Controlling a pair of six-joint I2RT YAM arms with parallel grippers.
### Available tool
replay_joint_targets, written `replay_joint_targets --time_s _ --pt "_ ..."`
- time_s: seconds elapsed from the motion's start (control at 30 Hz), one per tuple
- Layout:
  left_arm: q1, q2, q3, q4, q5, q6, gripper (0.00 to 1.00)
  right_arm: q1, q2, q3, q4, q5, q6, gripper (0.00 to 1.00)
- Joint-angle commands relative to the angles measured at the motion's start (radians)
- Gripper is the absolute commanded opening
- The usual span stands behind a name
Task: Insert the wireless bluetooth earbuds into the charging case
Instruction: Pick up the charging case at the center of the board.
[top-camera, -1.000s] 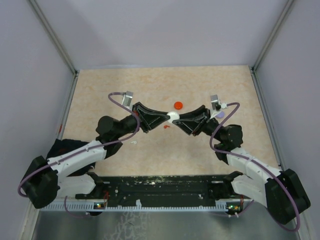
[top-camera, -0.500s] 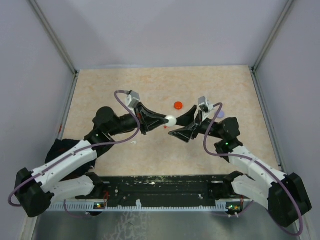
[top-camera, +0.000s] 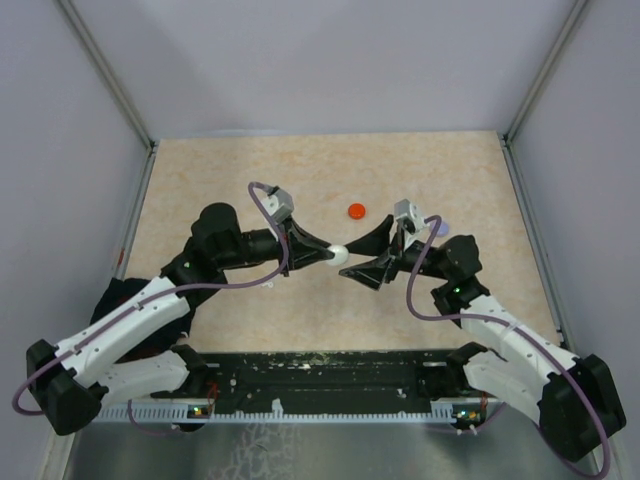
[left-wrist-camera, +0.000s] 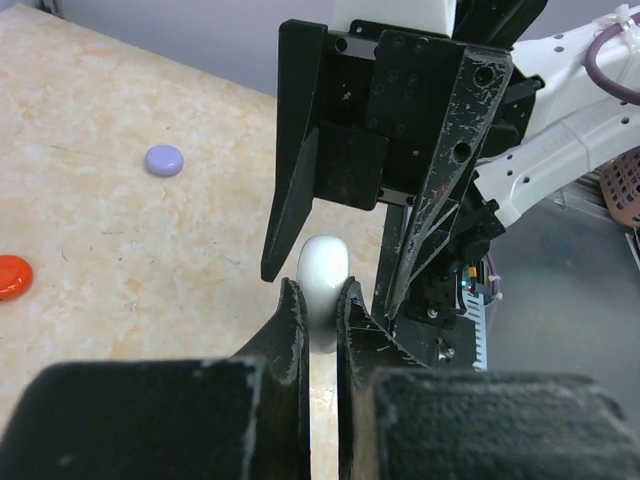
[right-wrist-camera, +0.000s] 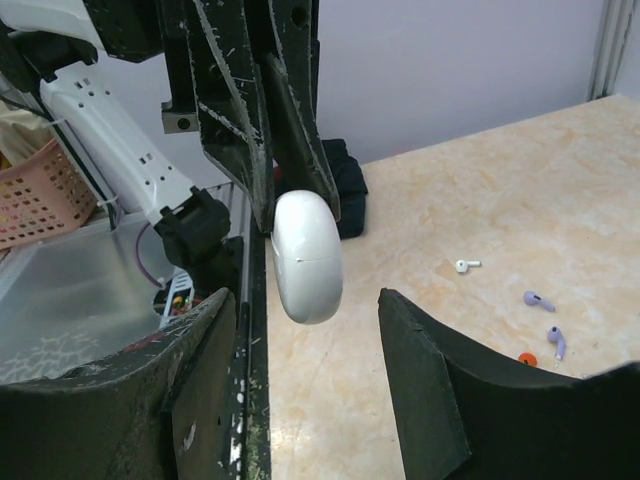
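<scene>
Earbuds (right-wrist-camera: 463, 265): loose on the tabletop (top-camera: 200, 190), none in a case. The right wrist view shows a white one, two purple ones (right-wrist-camera: 537, 299) just past it, and a red piece at the edge of the right finger.
Left gripper (left-wrist-camera: 318, 300): jaws pressed onto the white case from both sides, pinching it edge-on near its lower end.
Charging case (right-wrist-camera: 306, 258): white and egg-shaped, held above the table at mid-field between the two arms. A seam runs round it and the lid looks closed.
Right gripper (right-wrist-camera: 300, 310): jaws spread wide, one finger on each side of the case and neither touching it.
Far field: a red disc (top-camera: 356, 211) lies beyond the grippers and a lilac disc (top-camera: 440, 228) sits off by the right arm, both flat on the table and apart from the action.
Just changed: a second ago both grippers met at the case; since then the right one has let go and opened its jaws wider, leaving the left as sole holder.
What it means: the case now appears steadied by one arm, which frees the right gripper. The likely next steps are opening the lid or fetching an earbud, and no earbud is seated yet.
</scene>
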Motion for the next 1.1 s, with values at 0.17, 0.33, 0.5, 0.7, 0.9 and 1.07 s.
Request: replay_joint_targets --time_s 0.17,0.33,0.5,0.7,0.9,1.07 --pt "-0.002 0.002 0.06 -0.049 0.085 0.05 0.0 0.001 0.012 0.046 0.115 -0.051 0.035 0.53" --pt "-0.002 0.034 0.087 -0.084 0.118 0.075 0.0 0.001 0.036 0.054 0.15 -0.091 0.067 0.48" --pt "-0.002 0.048 0.124 -0.129 0.123 0.119 0.0 0.001 0.057 0.06 0.153 -0.122 0.084 0.45" --pt "-0.003 0.07 0.172 -0.213 0.116 0.182 0.0 0.002 0.068 0.066 0.142 -0.129 0.08 0.37" --pt "-0.003 0.093 0.207 -0.278 0.118 0.227 0.0 0.002 0.078 0.072 0.144 -0.132 0.081 0.37" --pt "-0.006 0.104 0.227 -0.312 0.115 0.254 0.0 0.002 0.081 0.072 0.15 -0.132 0.082 0.37"
